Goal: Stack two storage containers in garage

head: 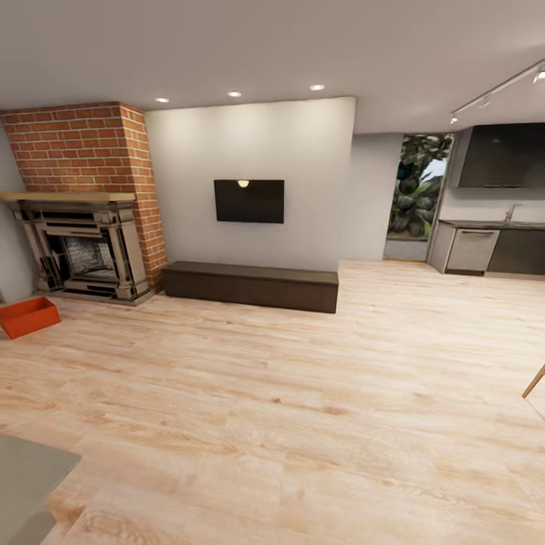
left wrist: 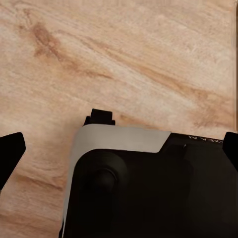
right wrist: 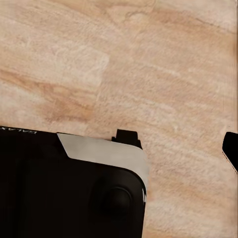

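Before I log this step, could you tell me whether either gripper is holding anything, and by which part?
Nothing is held. Both wrist views show wood-plank floor between open jaws; one orange-red storage container sits beside the fireplace.

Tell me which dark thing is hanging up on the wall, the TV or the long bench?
The TV. It hangs flat on the pale wall, off the ground, while the long dark bench sits below it on the wood floor.

1. A storage container (head: 28, 316) sits on the living-room floor (head: 303, 393), just before the fireplace (head: 83, 246).
2. Right of the fireplace, a low bench (head: 251, 285) lies under the wall television (head: 249, 200).
3. The kitchen counter (head: 492, 246) stands far right.
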{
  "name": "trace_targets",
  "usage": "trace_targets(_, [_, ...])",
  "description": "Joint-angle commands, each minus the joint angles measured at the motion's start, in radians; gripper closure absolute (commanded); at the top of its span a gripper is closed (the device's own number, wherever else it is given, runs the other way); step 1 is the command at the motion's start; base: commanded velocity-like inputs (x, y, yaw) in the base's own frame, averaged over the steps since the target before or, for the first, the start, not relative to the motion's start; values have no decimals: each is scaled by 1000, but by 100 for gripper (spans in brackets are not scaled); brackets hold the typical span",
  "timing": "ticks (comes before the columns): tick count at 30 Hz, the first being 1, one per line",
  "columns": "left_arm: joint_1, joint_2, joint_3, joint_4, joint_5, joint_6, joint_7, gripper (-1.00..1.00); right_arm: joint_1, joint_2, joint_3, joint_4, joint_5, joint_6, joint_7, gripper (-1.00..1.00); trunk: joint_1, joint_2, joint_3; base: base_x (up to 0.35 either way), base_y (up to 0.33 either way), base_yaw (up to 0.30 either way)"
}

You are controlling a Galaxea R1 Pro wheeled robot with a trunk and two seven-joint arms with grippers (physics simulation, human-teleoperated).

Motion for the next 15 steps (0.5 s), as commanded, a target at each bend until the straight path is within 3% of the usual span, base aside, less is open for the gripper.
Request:
trace_targets(1, [-1,0,-2,0,9,2,-4,-100,-1,0,8,3,-10,-5,4,-100,1,-1,-1,321,0,0])
trace_targets(15, [-1,0,-2,0,9,1,-4,-100,-1,-1,7,2,-10,-5,3,-100,1,-1,0,321,0,0])
